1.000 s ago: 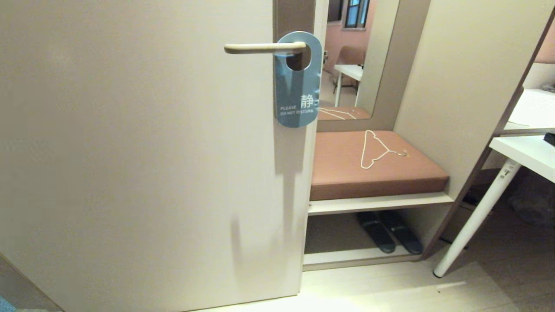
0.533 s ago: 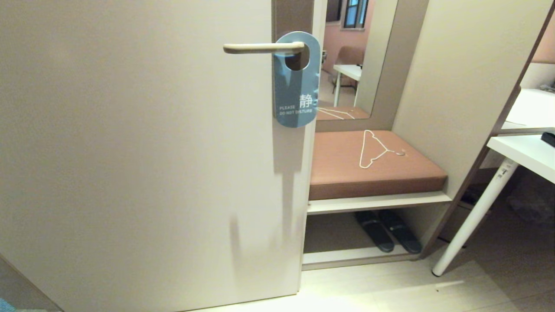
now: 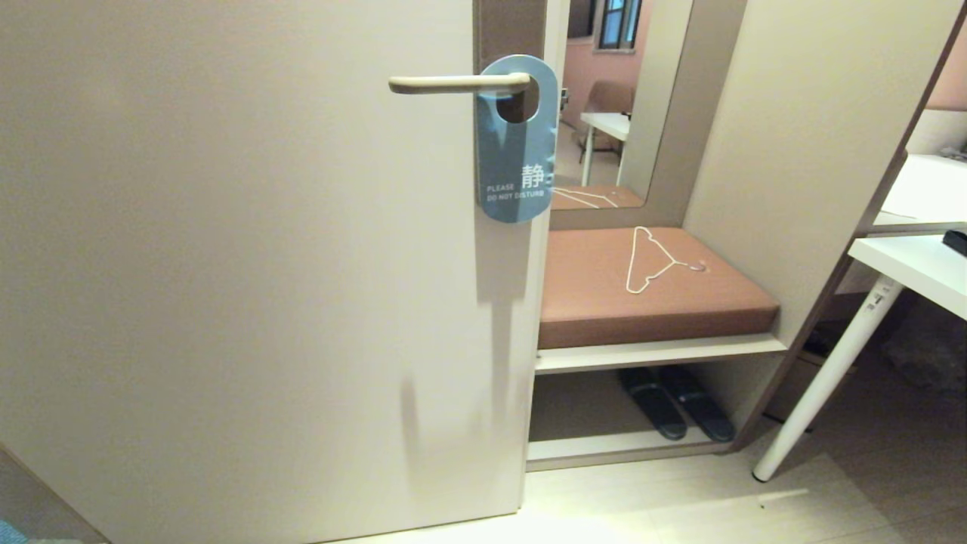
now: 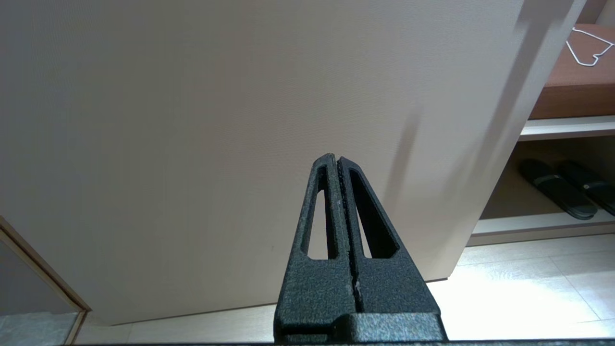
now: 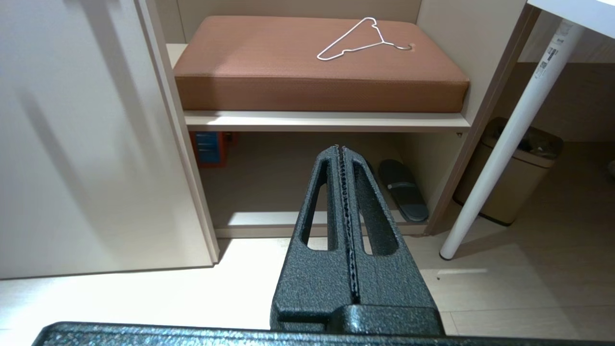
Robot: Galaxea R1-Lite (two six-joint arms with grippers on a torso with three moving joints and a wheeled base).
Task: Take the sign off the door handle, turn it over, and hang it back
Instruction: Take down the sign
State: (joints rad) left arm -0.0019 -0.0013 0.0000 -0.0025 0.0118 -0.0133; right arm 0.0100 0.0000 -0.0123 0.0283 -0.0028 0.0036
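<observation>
Nearest the robot, both arms sit low and out of the head view. Left gripper: jaws pressed together, nothing between them, facing the lower part of the door. Right gripper: jaws likewise together and empty, facing the open space under the bench shelf.

Next out, the pale floor runs along the foot of the door, a broad cream panel filling the left of the scene. To the right, a white table leg slants down to the floor, and a beige bin stands behind it.

On the door, high and toward its right edge, the door handle is a slim cream lever lying level, its free end to the left, its root on a narrow brown-grey plate.

The sign hangs from the handle by its large hole, close to the plate, flat against the door and hanging straight. It is an oblong card with rounded ends. The face showing is blue-grey, with a white Chinese character and white lettering "PLEASE DO NOT DISTURB" low on the card. Its other face cannot be seen.

Farther right, a brown cushion rests on the bench shelf, with a white wire hanger lying flat on it. Dark slippers lie below the shelf. A mirror stands behind the cushion.
</observation>
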